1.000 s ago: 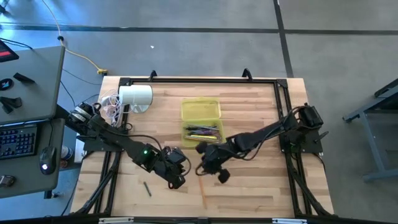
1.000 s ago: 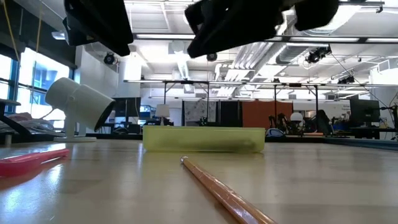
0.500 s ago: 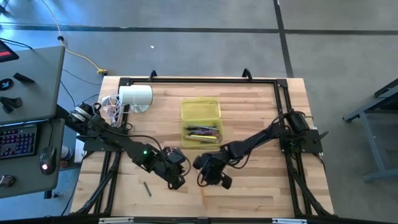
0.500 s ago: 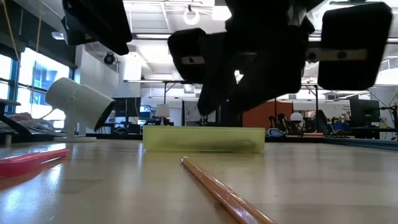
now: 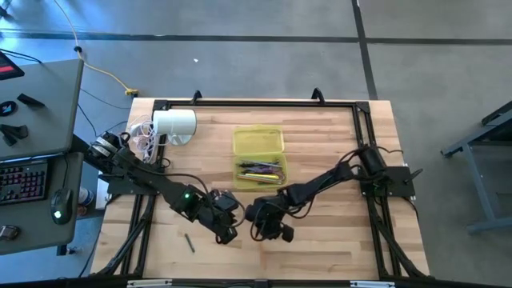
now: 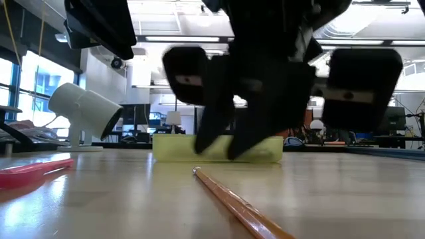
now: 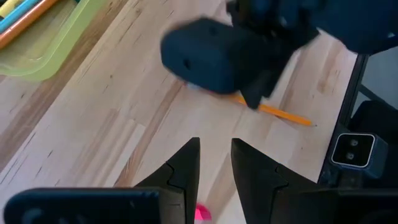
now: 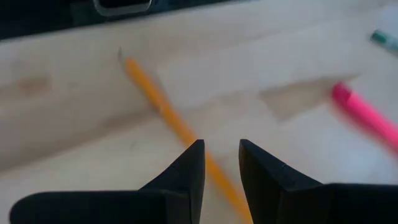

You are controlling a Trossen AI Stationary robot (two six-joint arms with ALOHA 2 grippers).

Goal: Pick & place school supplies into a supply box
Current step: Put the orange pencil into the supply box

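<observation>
1. White cylinder (image 5: 174,124) stands near the desk (image 5: 336,140) far-left corner.
2. Left gripper (image 7: 214,163) hovers near the front edge above a pink pen (image 6: 33,171), jaws narrowly apart, empty.
3. Supply box (image 5: 258,142) sits mid-desk, pens (image 5: 260,170) inside.
4. Right gripper (image 8: 221,163) straddles the orange pencil (image 8: 168,115), jaws narrow, not gripping.
5. Desk's right half is bare; no writing is legible.

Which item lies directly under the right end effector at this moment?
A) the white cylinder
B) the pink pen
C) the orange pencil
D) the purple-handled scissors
C: in the right wrist view the orange pencil runs between the open fingers of the right end effector, while the pink pen lies off to one side.
</observation>
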